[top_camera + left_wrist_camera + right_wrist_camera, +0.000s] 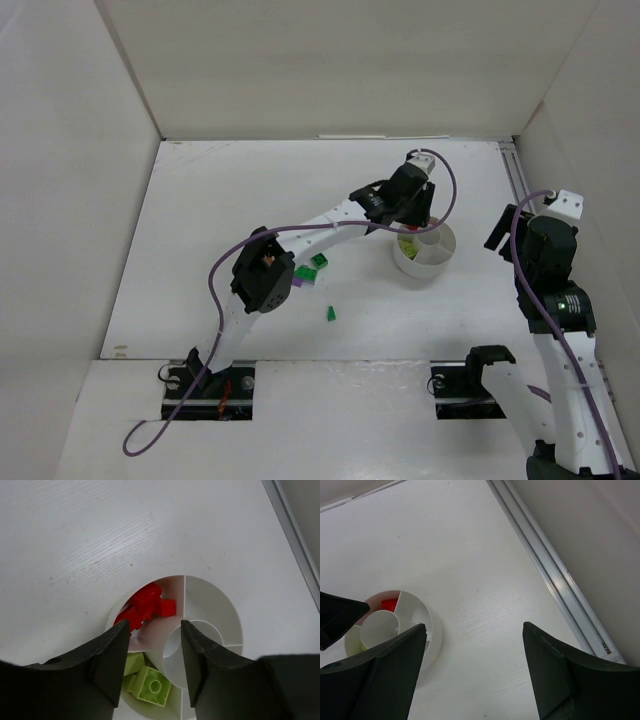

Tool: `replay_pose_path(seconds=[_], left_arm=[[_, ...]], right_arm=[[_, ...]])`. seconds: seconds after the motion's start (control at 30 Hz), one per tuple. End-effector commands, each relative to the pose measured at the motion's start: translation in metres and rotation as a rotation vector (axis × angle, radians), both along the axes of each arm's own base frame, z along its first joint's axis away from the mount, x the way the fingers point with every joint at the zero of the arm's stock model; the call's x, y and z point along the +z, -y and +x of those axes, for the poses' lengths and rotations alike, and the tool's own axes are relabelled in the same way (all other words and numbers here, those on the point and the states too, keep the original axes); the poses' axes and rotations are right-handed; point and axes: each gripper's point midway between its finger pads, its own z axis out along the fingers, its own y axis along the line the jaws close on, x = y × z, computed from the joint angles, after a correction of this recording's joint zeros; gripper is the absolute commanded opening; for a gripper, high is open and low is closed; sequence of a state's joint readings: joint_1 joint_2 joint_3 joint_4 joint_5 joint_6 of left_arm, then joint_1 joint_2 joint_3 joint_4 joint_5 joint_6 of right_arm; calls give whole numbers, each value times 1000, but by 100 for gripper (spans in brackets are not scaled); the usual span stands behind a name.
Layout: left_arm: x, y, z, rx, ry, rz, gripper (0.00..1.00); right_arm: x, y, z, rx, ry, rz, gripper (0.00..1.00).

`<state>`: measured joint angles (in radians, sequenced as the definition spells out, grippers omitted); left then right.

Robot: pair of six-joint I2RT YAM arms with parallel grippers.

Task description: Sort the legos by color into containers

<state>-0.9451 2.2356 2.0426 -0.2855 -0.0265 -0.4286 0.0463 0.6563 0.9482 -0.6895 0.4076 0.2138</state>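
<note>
The round white dish (436, 262) stands right of the table's middle. My left gripper (411, 214) hovers right over it, open and empty; in the left wrist view (154, 629) its jaws straddle the wall by the central cup (174, 650). Red legos (146, 606) fill one wedge and lime-yellow legos (151, 684) the wedge beside it. Loose on the table are two green legos (312, 266), a lilac one (297, 284) and a dark green one (331, 313). My right gripper (474, 628) is open and empty, raised to the right of the dish (427, 616).
A grey rail (555, 575) runs along the table's right edge, also seen from above (515, 178). White walls enclose the table at the back and both sides. The left arm's elbow (262, 278) hangs over the loose legos.
</note>
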Motion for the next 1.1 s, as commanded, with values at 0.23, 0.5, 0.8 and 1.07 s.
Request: replay_pose_path(seconds=[0.23,0.5,0.8,1.07], left_arm=[[100,-74,-4,182,136,-50,97],[73,-280,-73,632,7,-107,100],[16,-397,-171,992,-217,-184,100],[41,-451,-196,1257,-226,-325,100]], right_arm=[[8,-58,29,387,48,-38,100],[10,-178,26,835,99,-99,100],[-49,-373,-1,1043,-81,-149,78],[-99,-508,11,1083,-171,31,63]])
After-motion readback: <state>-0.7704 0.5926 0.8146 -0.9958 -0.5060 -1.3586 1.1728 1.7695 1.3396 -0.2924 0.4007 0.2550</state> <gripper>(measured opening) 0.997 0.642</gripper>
